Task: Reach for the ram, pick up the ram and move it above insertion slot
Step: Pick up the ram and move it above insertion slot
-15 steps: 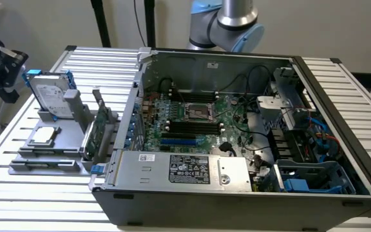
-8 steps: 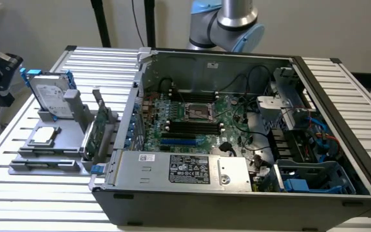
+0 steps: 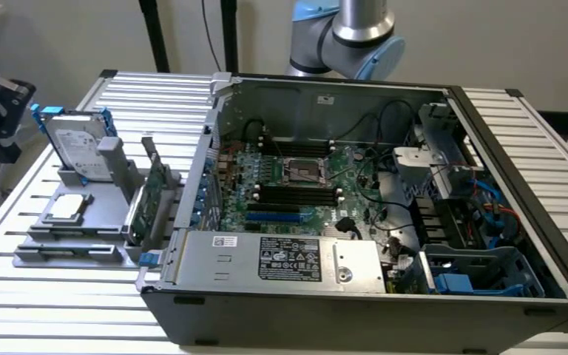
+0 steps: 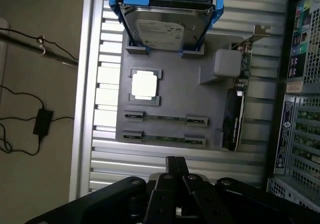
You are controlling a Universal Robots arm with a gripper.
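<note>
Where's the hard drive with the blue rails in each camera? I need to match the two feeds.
Exterior view: the hard drive stands upright at the back of the gray holder, on the exterior view's left.
Wrist view: the hard drive sits at one end of the gray holder.
Shared landmark: the square processor chip lying on the holder.

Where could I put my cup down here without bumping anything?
The bare slatted table on the near side of the grey holder tray, and the stretch beyond the hard drive, are free. Crowded: the tray, with its ram sticks and expansion card, and the open computer case.
</note>
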